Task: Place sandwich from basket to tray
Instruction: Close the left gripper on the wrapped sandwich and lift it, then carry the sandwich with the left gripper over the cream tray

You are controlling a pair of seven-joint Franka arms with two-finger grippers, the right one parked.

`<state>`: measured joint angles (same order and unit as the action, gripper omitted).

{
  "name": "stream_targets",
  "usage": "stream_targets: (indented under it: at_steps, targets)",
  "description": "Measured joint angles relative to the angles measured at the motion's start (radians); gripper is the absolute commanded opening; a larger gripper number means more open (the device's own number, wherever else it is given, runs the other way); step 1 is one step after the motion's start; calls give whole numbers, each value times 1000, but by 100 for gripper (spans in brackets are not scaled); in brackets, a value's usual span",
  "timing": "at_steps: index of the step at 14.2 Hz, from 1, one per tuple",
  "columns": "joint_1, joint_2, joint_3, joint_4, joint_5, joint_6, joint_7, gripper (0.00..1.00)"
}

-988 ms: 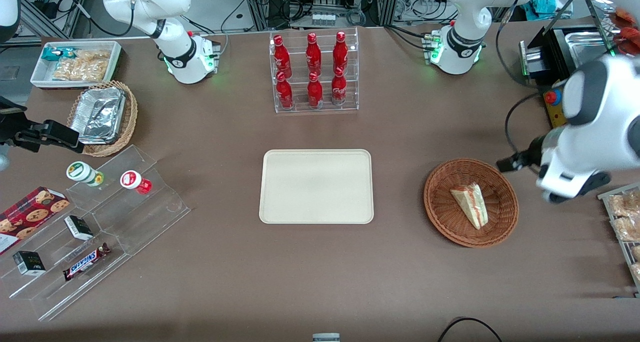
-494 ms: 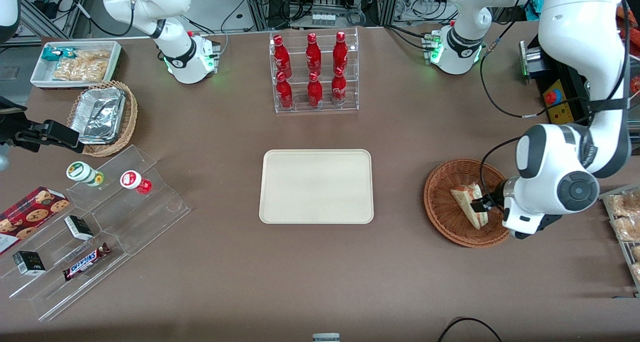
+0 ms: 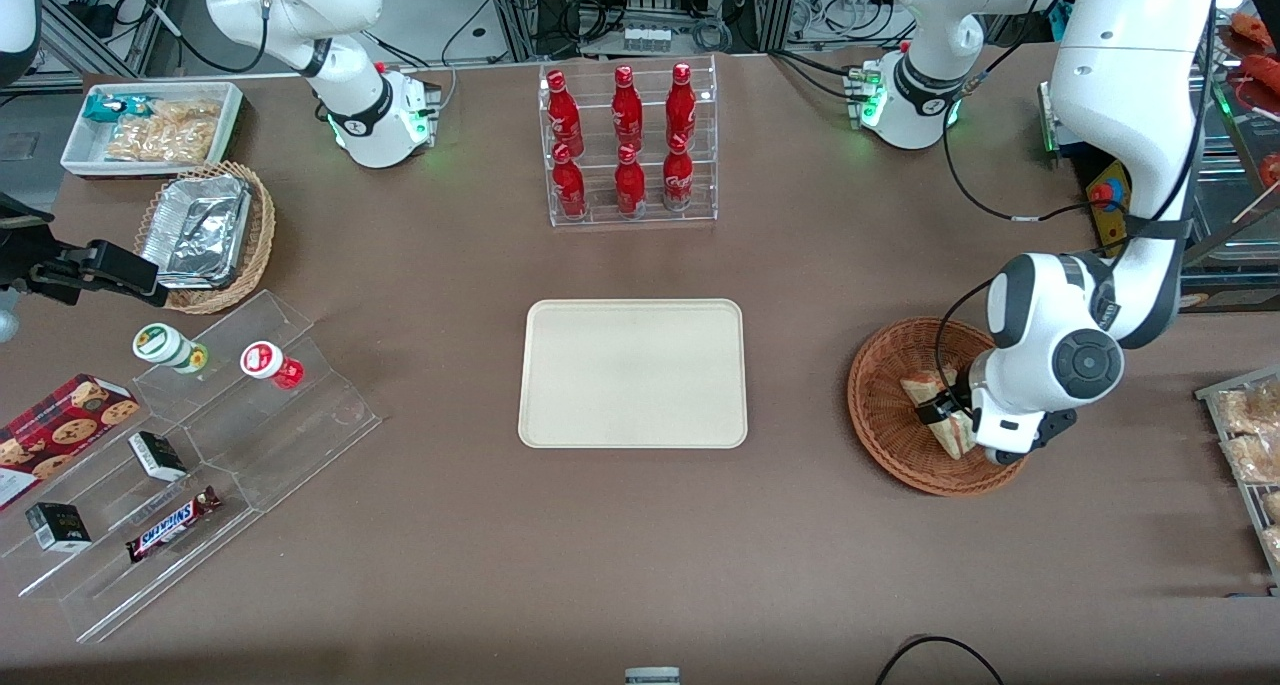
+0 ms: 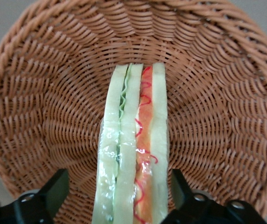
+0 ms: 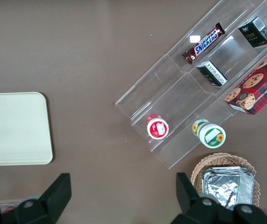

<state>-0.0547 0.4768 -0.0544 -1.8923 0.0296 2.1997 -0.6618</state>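
I have the end effector above the basket, its two fingers spread wide apart, one on each side of the sandwich. Neither finger touches the wrap; a gap shows on both sides in the wrist view. The sandwich lies on the basket's woven floor, standing on edge, layers facing up. The tray sits on the desk, at the basket's 9 o'clock from the front view, well apart.
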Motion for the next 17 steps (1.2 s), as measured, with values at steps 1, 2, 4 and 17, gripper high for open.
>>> stream_targets:
  at_steps: [1,2,4,17]
  targets:
    - [0,0,0,-10,0,11,-6,43]
    - [0,0,0,-13,0,11,-9,29]
    - [0,-2,0,-12,0,11,-9,22]
    - [-440,-2,-19,375,-1,-402,-85,24]
